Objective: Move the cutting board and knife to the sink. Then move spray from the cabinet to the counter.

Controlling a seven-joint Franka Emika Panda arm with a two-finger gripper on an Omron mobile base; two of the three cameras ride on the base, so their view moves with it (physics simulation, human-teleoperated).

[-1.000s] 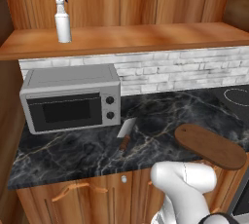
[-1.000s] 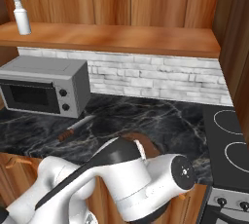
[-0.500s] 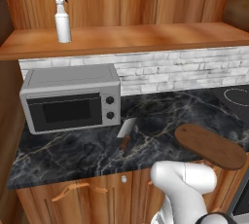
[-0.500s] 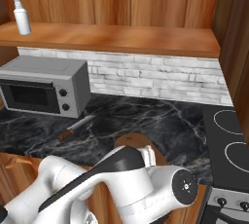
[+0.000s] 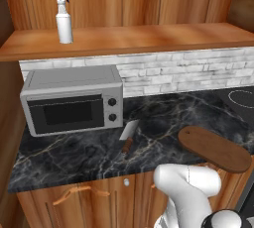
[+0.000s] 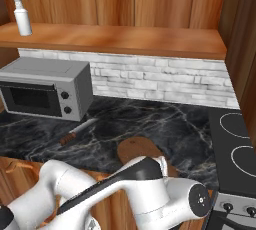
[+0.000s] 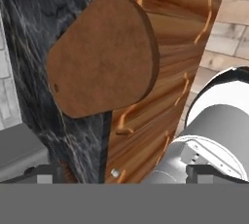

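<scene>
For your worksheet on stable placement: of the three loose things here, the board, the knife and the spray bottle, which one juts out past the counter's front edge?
The cutting board: one rounded end overhangs the counter edge. The knife lies wholly on the marble; the spray stands on the shelf.

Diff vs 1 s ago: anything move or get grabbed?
Only the arm shifted, swinging rightward and lower in the right base view. Nothing was taken hold of or let go. Cutting board, knife and spray stayed put.

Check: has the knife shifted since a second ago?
No. The knife lies at the same spot on the counter, just off the microwave's front right corner.
</scene>
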